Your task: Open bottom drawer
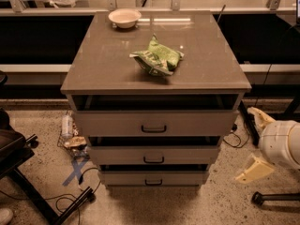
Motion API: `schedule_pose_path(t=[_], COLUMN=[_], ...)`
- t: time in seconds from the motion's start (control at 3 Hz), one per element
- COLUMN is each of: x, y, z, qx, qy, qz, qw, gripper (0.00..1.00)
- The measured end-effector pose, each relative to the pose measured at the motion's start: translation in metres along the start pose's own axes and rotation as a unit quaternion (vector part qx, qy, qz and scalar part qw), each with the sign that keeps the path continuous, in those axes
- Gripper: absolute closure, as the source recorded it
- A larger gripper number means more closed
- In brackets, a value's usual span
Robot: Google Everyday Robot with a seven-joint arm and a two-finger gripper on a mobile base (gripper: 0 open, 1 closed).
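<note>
The bottom drawer (152,177) is the lowest and narrowest of three grey-beige fronts on the cabinet, with a small black bar handle (153,182). A dark gap shows above its front. My gripper (249,144) is low at the right of the cabinet, about level with the lower two drawers and clear of them. Its two cream fingers (253,168) are spread apart with nothing between them.
The mid-sized drawer (153,154) and the tall top drawer (154,123) sit above. A green bag (157,57) and a white bowl (124,18) lie on the cabinet top (103,60). Cables, litter (70,135) and blue tape lie on the floor at left; a black stand (28,172) is there too.
</note>
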State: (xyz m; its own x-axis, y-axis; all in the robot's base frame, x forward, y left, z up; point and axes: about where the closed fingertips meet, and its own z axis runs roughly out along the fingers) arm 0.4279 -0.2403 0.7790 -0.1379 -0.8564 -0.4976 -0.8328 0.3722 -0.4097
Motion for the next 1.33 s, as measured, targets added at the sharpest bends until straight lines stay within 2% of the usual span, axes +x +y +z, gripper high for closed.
schedule_pose_path(t=[0.33, 0.67, 1.0, 1.33], x=[0.003, 0.025, 0.055, 0.070], y=[0.011, 0.028, 0.034, 0.032], z=[0.020, 0.073, 0.154, 0.202], qx=[-0.001, 0.004, 0.028, 0.035], qy=[-0.009, -0.027, -0.042, -0.033], qz=[0.005, 0.032, 0.060, 0.060], qw=[0.9999, 0.9991, 0.9969, 0.9970], gripper=[0.00, 0.00, 0.00, 0.00])
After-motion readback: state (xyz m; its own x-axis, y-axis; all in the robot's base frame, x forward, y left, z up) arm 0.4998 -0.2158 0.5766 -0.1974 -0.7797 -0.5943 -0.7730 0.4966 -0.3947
